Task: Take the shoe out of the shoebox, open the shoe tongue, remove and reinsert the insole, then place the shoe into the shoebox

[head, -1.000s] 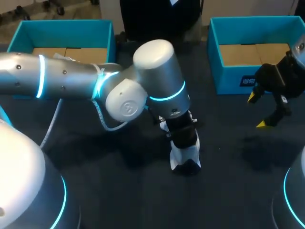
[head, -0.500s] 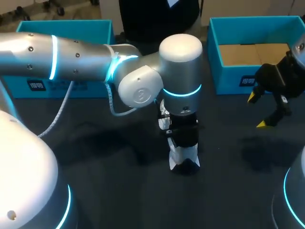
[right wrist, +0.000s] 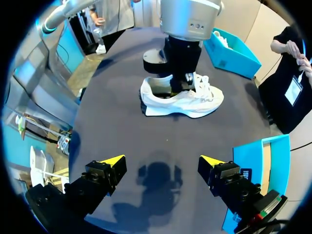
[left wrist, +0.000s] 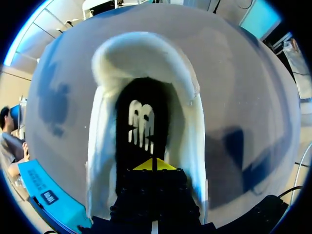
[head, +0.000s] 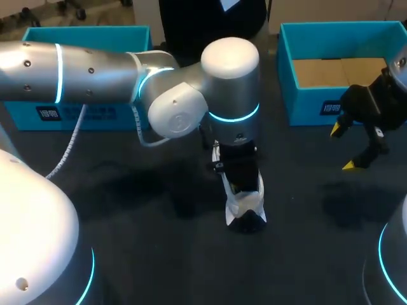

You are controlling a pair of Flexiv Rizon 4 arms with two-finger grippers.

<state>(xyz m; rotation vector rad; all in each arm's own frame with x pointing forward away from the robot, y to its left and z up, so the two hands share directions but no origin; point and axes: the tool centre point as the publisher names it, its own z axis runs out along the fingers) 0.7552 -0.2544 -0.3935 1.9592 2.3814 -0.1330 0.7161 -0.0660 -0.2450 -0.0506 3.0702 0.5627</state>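
Two yellow tips of the left claw (left wrist: 152,164) sit close together inside the white shoe (head: 245,206), which rests mid-tabletop (head: 159,254) with a blue shoebox (head: 305,108) at its 1 o'clock. Whether they pinch the insole (left wrist: 141,126) I cannot tell. The right claw (head: 345,147) hangs spread wide at the shoe's 3 o'clock; it would do well to steady the shoe while the left pulls the insole's edge up slowly.

Shoe (head: 245,206) at middle of tabletop (head: 159,254), left hand (left wrist: 154,165) in its opening; left shoebox (head: 108,117) and right shoebox (head: 311,105) behind; right hand (head: 344,148) before right shoebox.
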